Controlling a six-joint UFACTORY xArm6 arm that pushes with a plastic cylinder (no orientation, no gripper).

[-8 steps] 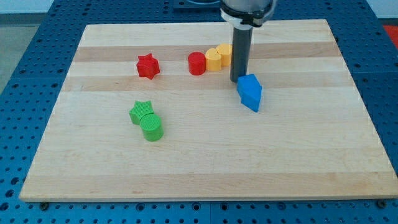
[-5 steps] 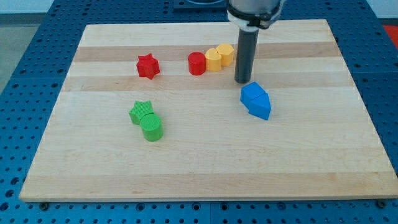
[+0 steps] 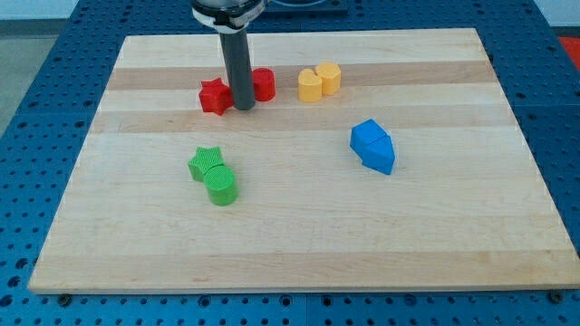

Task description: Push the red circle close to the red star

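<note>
Red circle (image 3: 263, 84) sits near the view's top, partly hidden behind the rod, with my tip (image 3: 243, 108) planted between it and the red star (image 3: 215, 96), which lies just to the view's left. Fingers: none on this rod. Two yellow blocks (image 3: 320, 81) touch each other off to the right; two touching blue blocks lie well apart, lower right. Green star (image 3: 204, 162) touches green cylinder (image 3: 221, 185). Counter (image 3: 435, 235) is pale striped wood on blue perforated base (image 3: 27, 109). No writing shows.
</note>
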